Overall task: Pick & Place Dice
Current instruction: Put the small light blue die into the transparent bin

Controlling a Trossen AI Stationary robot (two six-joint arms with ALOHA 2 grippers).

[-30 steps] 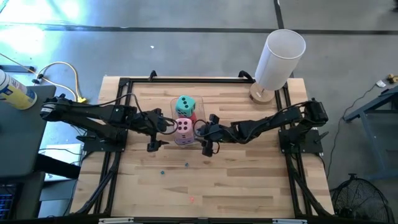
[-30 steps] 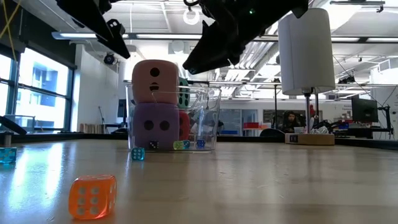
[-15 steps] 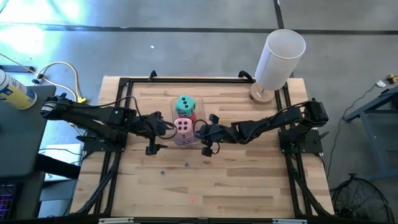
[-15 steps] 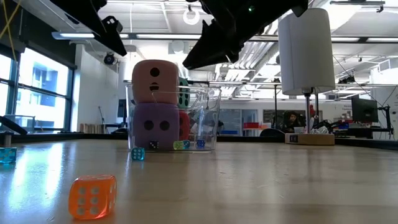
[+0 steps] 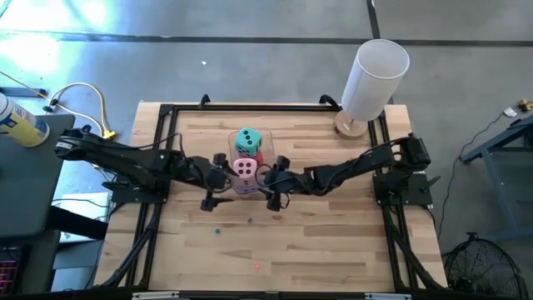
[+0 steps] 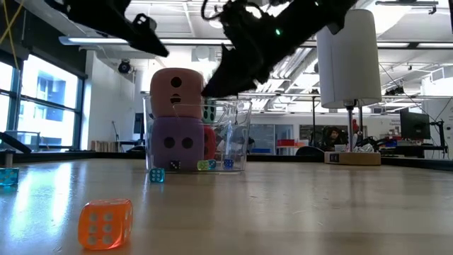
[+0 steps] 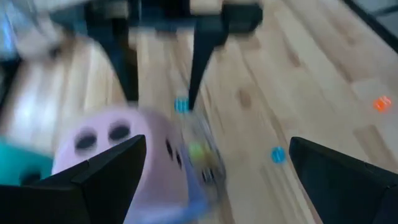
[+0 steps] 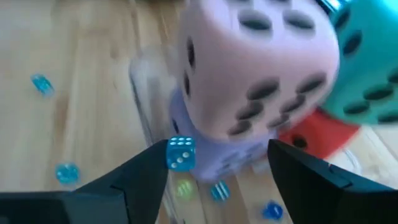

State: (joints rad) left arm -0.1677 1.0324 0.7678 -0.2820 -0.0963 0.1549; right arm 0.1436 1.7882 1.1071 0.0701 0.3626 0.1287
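Observation:
A clear container (image 5: 241, 158) stands mid-table with the dice in it. The pink die (image 5: 245, 169) rests on the purple die (image 6: 175, 142), and the teal die (image 5: 247, 139) rests on the red die (image 8: 320, 138). My left gripper (image 5: 215, 179) hovers open just left of the container, with the pink die (image 7: 109, 149) ahead of its fingers. From the right, my right gripper (image 5: 268, 182) comes in open and tilted down; the pink die (image 8: 261, 68) and purple die (image 8: 224, 155) lie just ahead of its fingers.
Small coloured dice lie loose on the wood: an orange one (image 6: 106, 223) near the front, blue ones (image 6: 156, 175) beside the container, more (image 5: 249, 221) toward the near edge. A tall white cylinder (image 5: 375, 79) stands at the back right corner.
My left gripper has moved right toward the container and rolled. My right gripper has sunk slightly and edged left toward the pink die. The dice have stayed where they were.

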